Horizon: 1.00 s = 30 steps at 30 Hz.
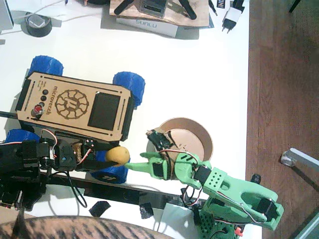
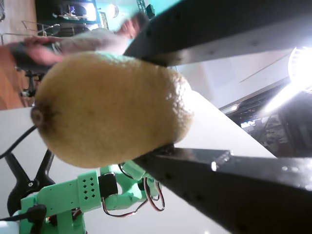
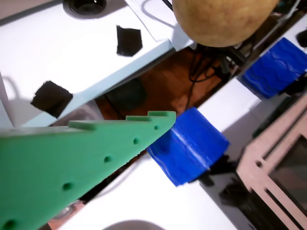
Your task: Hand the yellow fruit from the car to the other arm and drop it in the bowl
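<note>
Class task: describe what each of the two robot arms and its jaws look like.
The left arm is black with red and white wires and flat black jaws. The right arm is light green printed plastic with black servos, red and white wires and pointed, perforated green jaws.

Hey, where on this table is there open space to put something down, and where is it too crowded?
Bare white table lies right of the car, between the boxes at the far edge and the bowl. Crowded: the near edge, where the left pincer holds the yellow fruit near the right pincer, beside a blue wheel.
</note>
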Each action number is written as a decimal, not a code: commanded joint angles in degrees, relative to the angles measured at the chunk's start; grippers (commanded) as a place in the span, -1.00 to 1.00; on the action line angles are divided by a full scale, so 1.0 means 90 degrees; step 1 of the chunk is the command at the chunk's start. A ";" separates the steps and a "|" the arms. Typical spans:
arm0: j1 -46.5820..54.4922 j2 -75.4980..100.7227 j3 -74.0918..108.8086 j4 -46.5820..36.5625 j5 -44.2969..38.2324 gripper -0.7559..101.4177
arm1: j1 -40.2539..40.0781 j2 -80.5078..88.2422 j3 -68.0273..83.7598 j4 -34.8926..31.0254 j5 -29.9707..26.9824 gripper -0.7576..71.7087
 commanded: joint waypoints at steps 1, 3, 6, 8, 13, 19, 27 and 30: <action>0.0039 0.0039 -0.0107 -0.0088 -0.0078 -0.99 | 0.0215 0.0273 -0.0049 0.0088 -0.0166 -0.16; 0.0039 0.0039 -0.0107 -0.0088 -0.0078 -0.99 | 0.0303 0.0312 -0.0107 0.0117 -0.0234 -0.16; 0.0039 0.0039 -0.0107 -0.0088 -0.0078 -0.99 | 0.0400 0.0342 -0.0254 0.0146 -0.0332 -0.17; 0.0039 0.0039 -0.0107 -0.0088 -0.0078 -0.99 | 0.0449 0.0361 -0.0342 0.0156 -0.0410 -0.19; 0.0039 0.0039 -0.0107 -0.0088 -0.0078 -0.99 | 0.0449 0.0508 -0.0527 0.0127 -0.0439 -0.21; 0.0039 0.0039 -0.0107 -0.0088 -0.0078 -0.99 | 0.0459 0.0254 -0.0664 -0.0215 -0.0469 -0.23; 0.0039 0.0039 -0.0107 -0.0088 -0.0078 -0.99 | 0.0420 -0.0811 -0.1055 -0.1172 -0.0498 -0.25; 0.0039 0.0039 -0.0107 -0.0088 -0.0078 -0.99 | 0.0439 -0.1211 -0.1240 -0.1416 -0.0508 -0.25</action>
